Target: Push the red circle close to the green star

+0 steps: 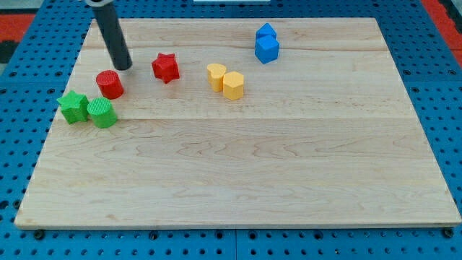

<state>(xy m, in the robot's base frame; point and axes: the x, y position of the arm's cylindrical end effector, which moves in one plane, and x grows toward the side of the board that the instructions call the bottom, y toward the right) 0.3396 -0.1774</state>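
Dark rod upright, my tip (124, 66) beside red circle (110, 84)

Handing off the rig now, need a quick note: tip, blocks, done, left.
My tip sits just up-right of the red circle, apart from it or barely touching. Red circle lies up-right of the green star, near the green cylinder, with a small gap to both. Done: circle is already fairly near the star. Left: probably a short nudge down-left to close the gap.
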